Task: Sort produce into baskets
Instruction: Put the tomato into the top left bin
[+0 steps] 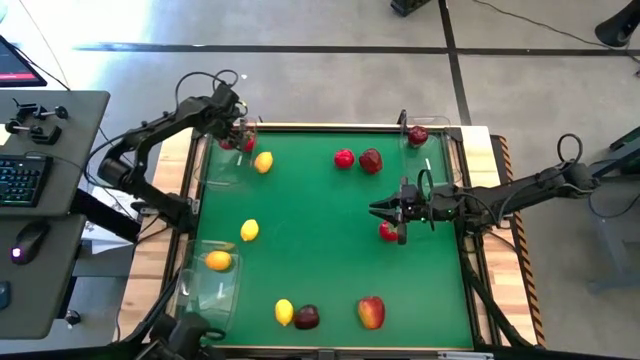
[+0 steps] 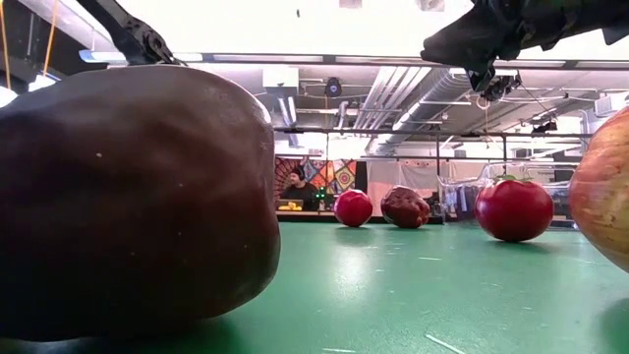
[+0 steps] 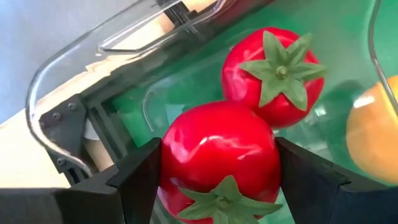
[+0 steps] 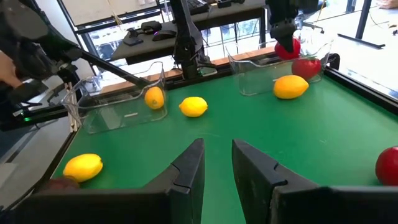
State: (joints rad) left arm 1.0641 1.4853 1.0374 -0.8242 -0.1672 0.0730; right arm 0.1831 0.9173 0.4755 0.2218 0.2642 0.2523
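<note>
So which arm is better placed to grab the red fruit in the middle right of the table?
The right arm. Its end effector hangs nearly closed just beside that red fruit, while the left end effector is shut on a red tomato over the far-left basket.

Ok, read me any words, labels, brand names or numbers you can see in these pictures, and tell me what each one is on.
There is no readable text in any view.
The keyboard keys are too small to read.
The colourful panel across the room is too blurred to read.
</note>
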